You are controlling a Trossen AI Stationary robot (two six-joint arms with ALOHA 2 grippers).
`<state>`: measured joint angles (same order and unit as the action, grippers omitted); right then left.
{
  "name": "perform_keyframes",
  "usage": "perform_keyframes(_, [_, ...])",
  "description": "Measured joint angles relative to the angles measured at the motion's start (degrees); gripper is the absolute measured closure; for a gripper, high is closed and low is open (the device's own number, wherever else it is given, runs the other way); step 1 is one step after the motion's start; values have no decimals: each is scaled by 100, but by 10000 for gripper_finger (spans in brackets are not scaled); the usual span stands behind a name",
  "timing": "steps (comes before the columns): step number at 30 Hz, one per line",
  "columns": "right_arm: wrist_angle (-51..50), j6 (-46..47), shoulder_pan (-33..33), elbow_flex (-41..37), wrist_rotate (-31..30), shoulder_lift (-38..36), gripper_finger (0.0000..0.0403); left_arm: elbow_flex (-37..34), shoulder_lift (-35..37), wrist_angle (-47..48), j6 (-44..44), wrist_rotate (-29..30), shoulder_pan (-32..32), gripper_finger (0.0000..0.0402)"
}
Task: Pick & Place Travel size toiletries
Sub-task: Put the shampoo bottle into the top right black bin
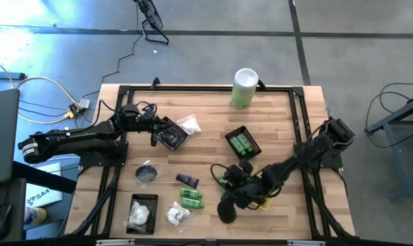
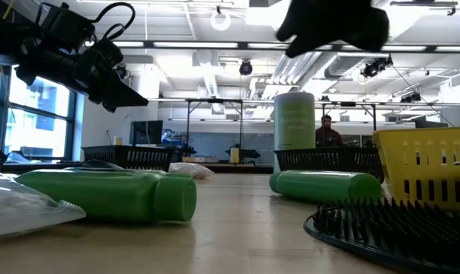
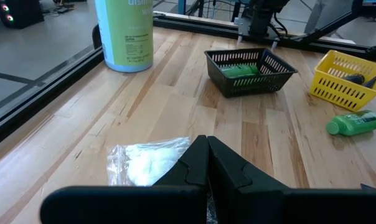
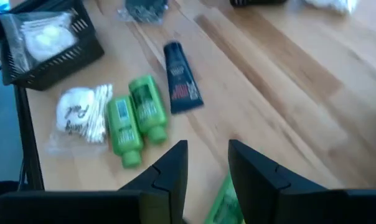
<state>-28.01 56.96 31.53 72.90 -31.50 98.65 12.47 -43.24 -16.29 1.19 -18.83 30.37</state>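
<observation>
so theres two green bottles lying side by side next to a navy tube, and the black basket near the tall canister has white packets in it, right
Not quite. The black basket near the tall canister holds green bottles, not white packets; the high view shows it. The two green bottles do lie side by side next to the navy tube.

Both arms [image 1: 76,140] are showing dark, boxy six-joint links with black cables looping along them; each gripper [image 4: 206,165] is wearing two matte black, angular fingers [image 3: 228,168].
</observation>
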Motion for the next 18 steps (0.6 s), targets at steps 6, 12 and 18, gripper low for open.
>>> perform_keyframes(6, [417, -658, -305, 0, 20, 0, 296, 0, -1, 0, 0, 0, -2, 402])
perform_keyframes(12, [600, -794, -619, 0, 17, 2, 296, 0, 0, 0, 0, 0, 0, 402])
perform_keyframes(18, [623, -444, -921, 0, 153, 2, 296, 0, -2, 2, 0, 0, -1, 402])
